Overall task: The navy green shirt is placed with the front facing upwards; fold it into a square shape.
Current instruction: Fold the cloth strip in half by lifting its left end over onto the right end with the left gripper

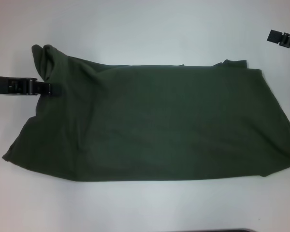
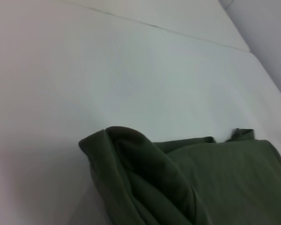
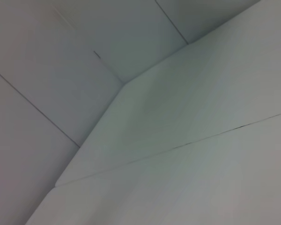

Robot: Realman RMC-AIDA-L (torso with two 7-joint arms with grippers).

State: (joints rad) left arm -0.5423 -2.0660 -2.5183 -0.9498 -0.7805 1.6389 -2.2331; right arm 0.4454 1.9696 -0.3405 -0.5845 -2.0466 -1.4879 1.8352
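A: Where is the navy green shirt [image 1: 154, 123]?

B: Spread wide across the white table [image 1: 135, 29], plain side up, no lettering showing. Its far-left corner is bunched into a raised fold [image 2: 145, 173].

A: And the 2 arms?

B: The left gripper [image 1: 47, 89] reaches in from the left, its tip at the shirt's left edge just below that bunch. It is clamped on the cloth. The right gripper [image 1: 283, 39] sits at the far right, apart from the shirt; its fingers can't be judged.
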